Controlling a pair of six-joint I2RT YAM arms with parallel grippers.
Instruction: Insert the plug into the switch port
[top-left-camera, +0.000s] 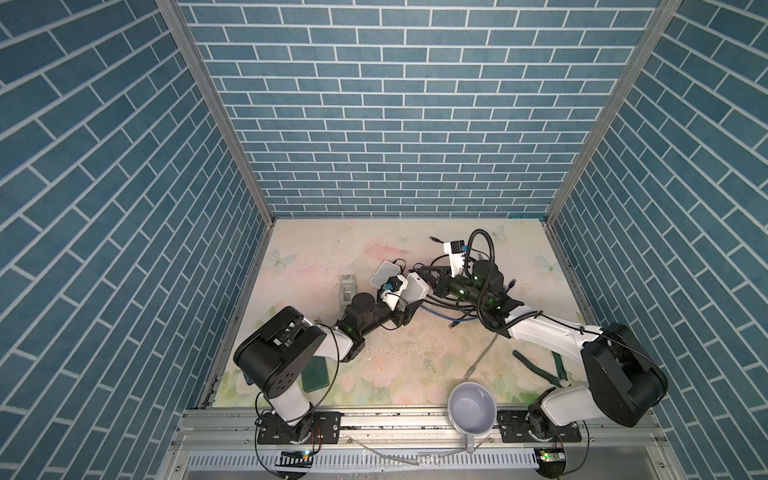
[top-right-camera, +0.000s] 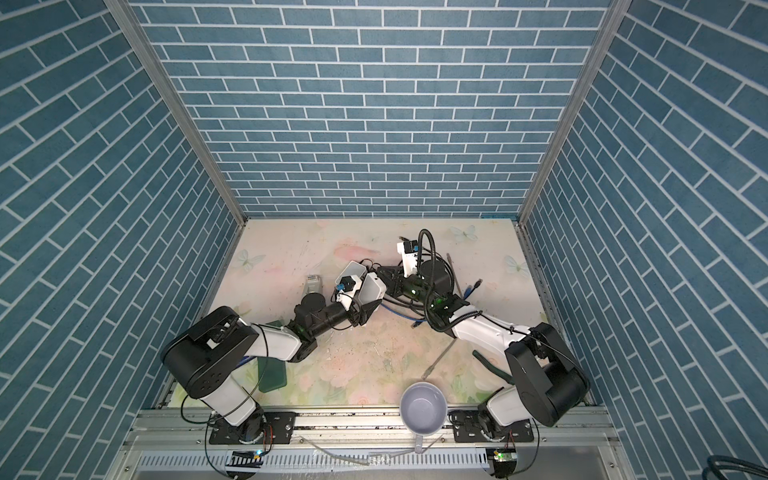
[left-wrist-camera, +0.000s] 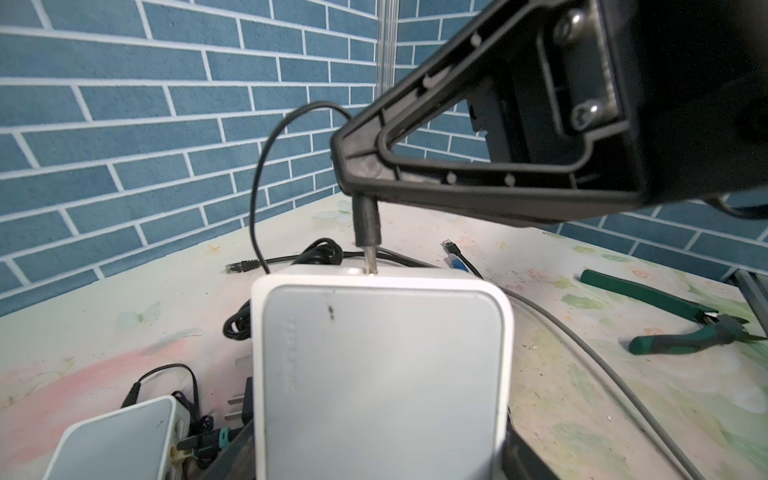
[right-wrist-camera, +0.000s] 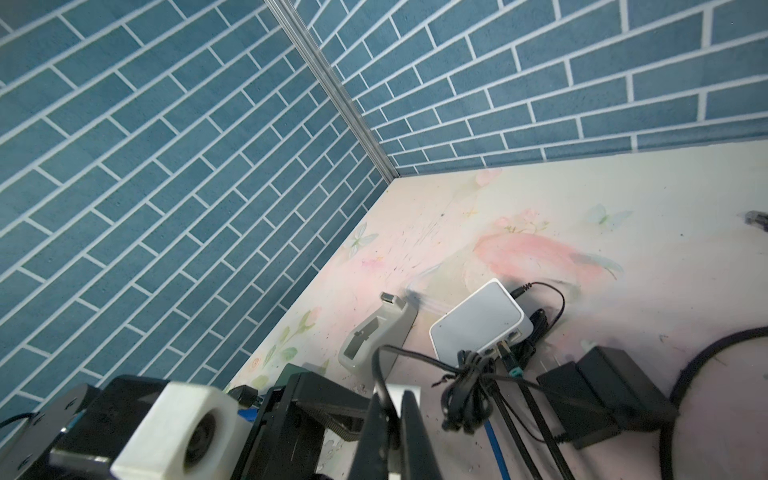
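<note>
Your right claw (top-left-camera: 424, 272) pinches the stiff little plug (left-wrist-camera: 368, 226) by its barrel, at two o'clock in both top views of the probably light, slick switch (left-wrist-camera: 382, 374), which your left claw (top-left-camera: 409, 305) clasps by its sides.

Layout notes, both top views. Centre of frame: the switch (top-left-camera: 415, 288) sits between the fingers of the left gripper (top-left-camera: 409, 302), above the table (top-left-camera: 332, 249). Just left of it I see a second switch (top-left-camera: 384, 273) on the table, and further left a plastic holder (top-left-camera: 347, 286). The right gripper (top-left-camera: 422, 271) reaches in from the right to the switch's upper edge. Left wrist view: the plug (left-wrist-camera: 368, 226) in that gripper has its tip touching the switch's edge. A cable bundle (top-left-camera: 453, 311) lies under the right arm. Lower right: a mug (top-left-camera: 473, 405) at the table's front edge, pliers (top-left-camera: 535, 365) to its upper right, a loose cable (top-left-camera: 482, 356) between them. Lower left: a flat pad (top-left-camera: 316, 374) beneath the left arm.
</note>
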